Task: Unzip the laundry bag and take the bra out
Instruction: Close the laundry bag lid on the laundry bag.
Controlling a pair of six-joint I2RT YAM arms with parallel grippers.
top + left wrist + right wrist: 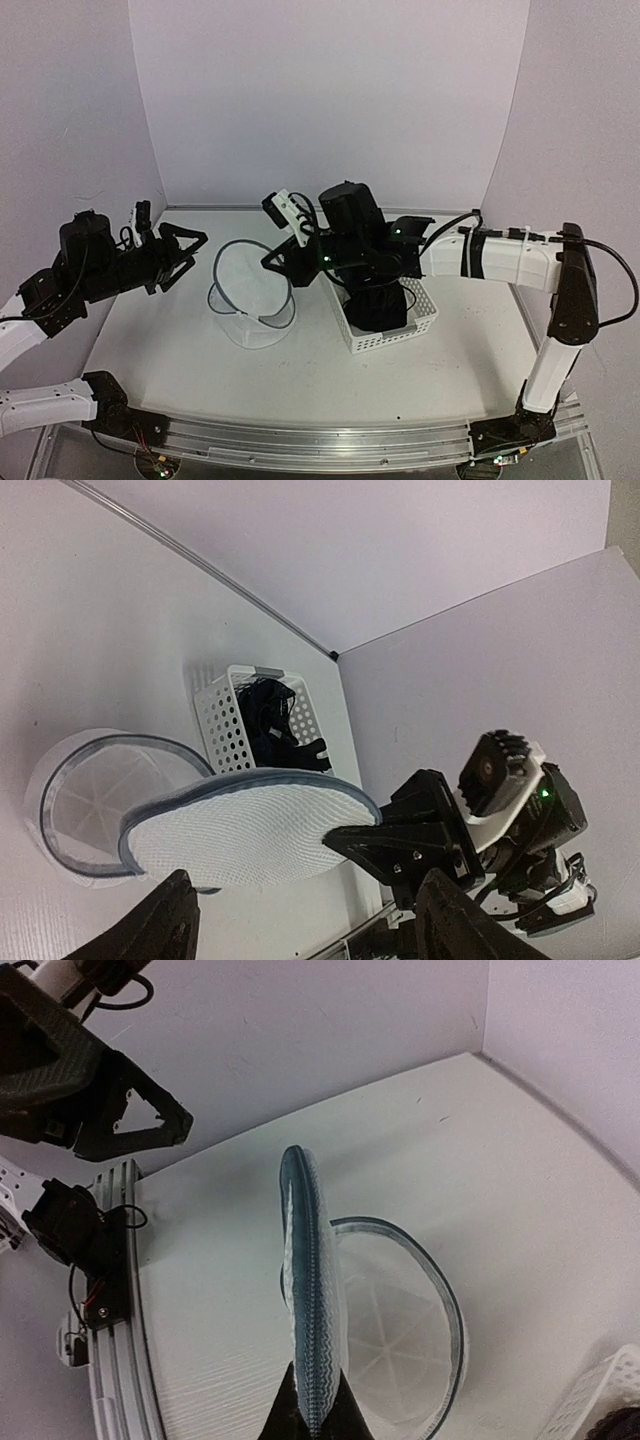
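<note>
The laundry bag [248, 318] stands unzipped at mid-table, a translucent mesh cylinder with its spoke-patterned bottom showing [405, 1335]. Its round, dark-rimmed lid [250, 830] is lifted clear of the opening. My right gripper [272, 262] is shut on the lid's rim, which shows edge-on between its fingertips [315, 1422]. Left of the bag, my left gripper [186, 250] hangs open with nothing between its fingers [150, 930]. The bra [380, 305], black soft fabric, lies in the white basket [385, 340] right of the bag, under the right arm. The bra [275, 725] also shows from the left wrist.
The perforated white basket [225, 735] stands a short way from the bag's right side. Pale walls enclose the table at the back and both sides. A metal rail [320, 440] with the arm bases runs along the near edge.
</note>
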